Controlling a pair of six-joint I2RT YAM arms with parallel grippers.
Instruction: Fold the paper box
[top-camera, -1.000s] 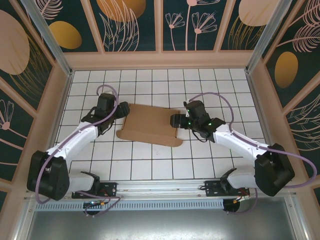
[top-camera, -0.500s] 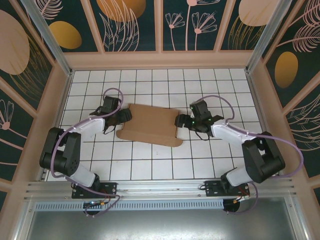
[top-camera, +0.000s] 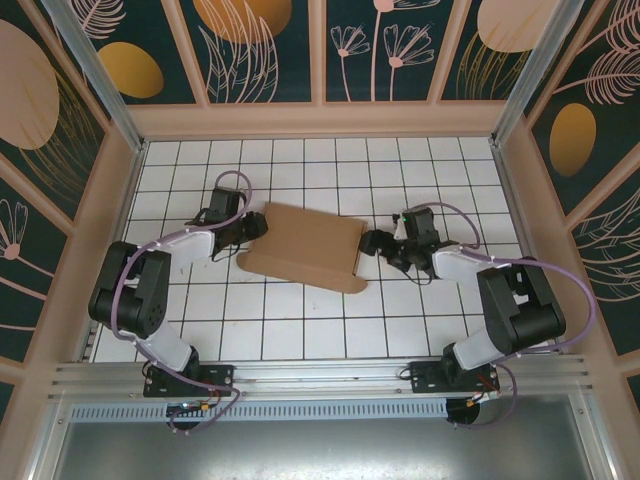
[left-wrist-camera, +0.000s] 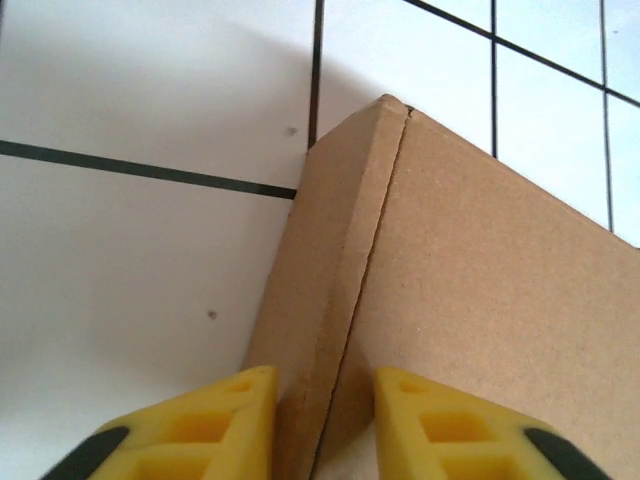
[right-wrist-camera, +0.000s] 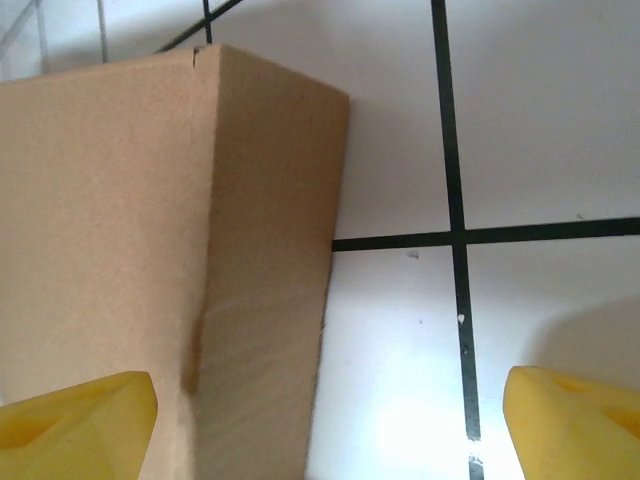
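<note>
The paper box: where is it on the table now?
In the top external view the paper box lies near the middle of the gridded table, between the left gripper at its left edge and the right gripper at its right edge.

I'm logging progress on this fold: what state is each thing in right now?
paper box: lying on the table, partly folded, left and right end flaps turned up.
left gripper: closed on the box's left flap.
right gripper: open wide, straddling the box's right flap.
</note>
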